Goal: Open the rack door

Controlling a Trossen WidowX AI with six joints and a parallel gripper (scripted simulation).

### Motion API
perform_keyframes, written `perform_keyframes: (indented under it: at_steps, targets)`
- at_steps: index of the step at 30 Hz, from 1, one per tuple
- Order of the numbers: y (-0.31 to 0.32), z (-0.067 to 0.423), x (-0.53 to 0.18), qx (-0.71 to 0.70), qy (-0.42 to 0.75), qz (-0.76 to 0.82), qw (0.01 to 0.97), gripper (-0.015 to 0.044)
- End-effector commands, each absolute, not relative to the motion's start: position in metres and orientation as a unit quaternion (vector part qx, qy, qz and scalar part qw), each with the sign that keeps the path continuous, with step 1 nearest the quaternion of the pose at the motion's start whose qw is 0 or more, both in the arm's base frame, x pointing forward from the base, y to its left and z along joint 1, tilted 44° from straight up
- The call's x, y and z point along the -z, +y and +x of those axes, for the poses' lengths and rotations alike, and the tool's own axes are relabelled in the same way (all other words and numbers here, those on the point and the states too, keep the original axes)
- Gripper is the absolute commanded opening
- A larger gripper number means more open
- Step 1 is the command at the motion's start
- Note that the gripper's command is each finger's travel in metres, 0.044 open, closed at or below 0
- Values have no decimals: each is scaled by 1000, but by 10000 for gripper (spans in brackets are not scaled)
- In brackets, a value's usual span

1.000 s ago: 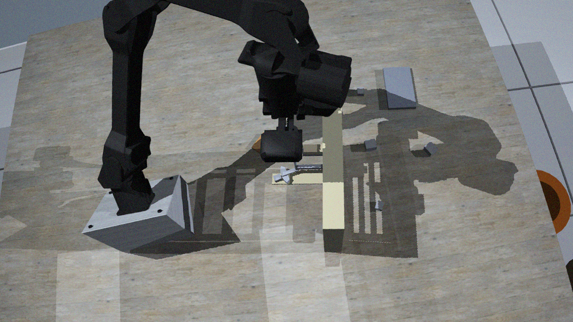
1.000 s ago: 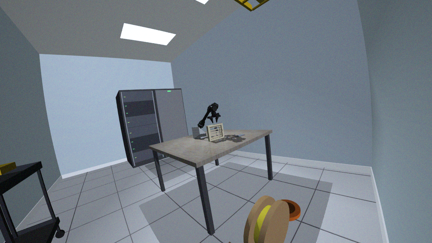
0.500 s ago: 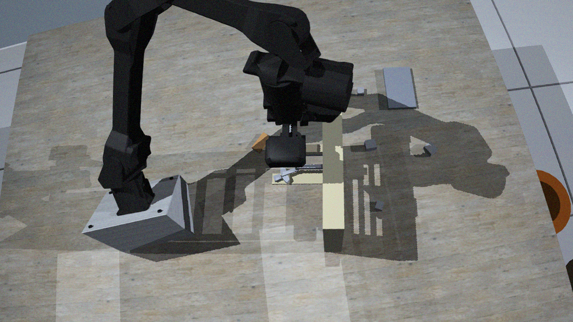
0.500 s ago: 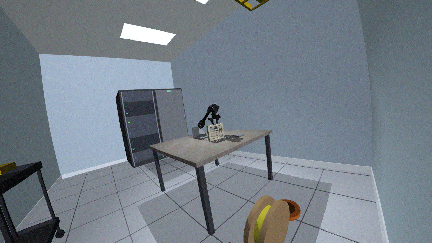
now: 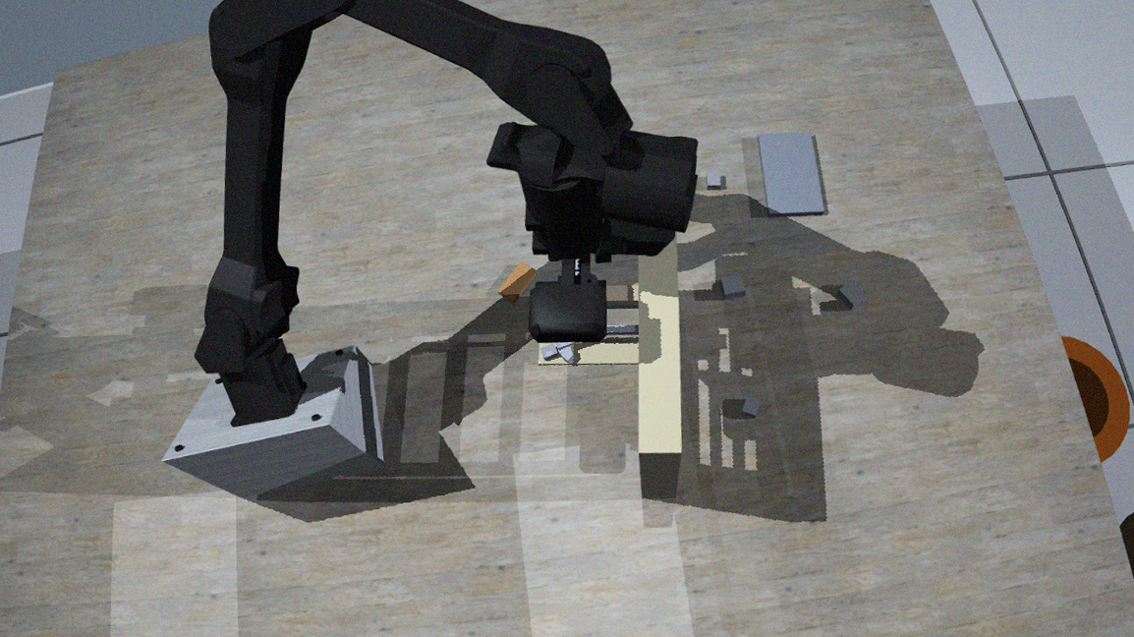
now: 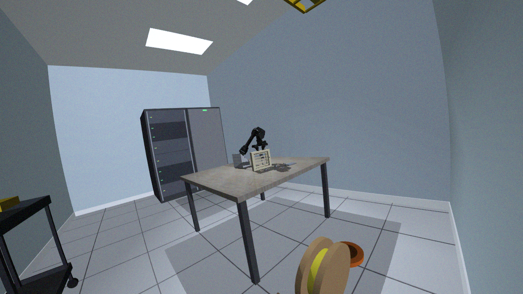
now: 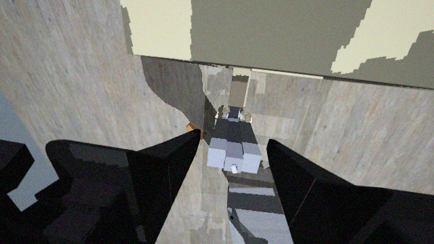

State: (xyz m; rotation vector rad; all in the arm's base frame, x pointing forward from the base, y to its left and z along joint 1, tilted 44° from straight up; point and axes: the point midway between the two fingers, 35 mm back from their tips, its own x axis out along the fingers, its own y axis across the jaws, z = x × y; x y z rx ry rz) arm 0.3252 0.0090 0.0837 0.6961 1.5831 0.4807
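Note:
The cream rack frame [image 5: 660, 407] [image 6: 252, 161] [image 7: 159, 30] stands upright on the table. Slats show within it in the exterior view, but the door's exact angle cannot be told. The handle [image 7: 234, 149], with pale grey blocks at its near end and a dark part behind them, sticks out from the frame on the robot base's side. My gripper [image 5: 568, 316] [image 7: 233, 138] is open and points down on that side, above the handle. In the wrist view the handle lies between the fingertips with gaps on both sides. In the top view a finger hides the handle.
An orange block [image 5: 515, 280] [image 7: 192, 127] lies near the handle. Beyond the frame are a flat grey slab [image 5: 790, 175] and several small grey blocks, one [image 5: 732, 286] near the frame. A cream strip [image 5: 600, 355] and small grey pieces lie below the gripper. The robot base [image 5: 269, 427] is at left.

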Motion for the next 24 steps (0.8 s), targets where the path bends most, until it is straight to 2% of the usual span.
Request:
perform_keyframes:
  at_steps: [1,10,18,24]
  targets:
    - [15,323,-78,-208,691,307,621,288]
    - [23,321,-69,-209,691,308,620,288]
    - [23,321,-69,-209,691,308,620,78]
    - [23,321,-69,-209,691,308,620,38]
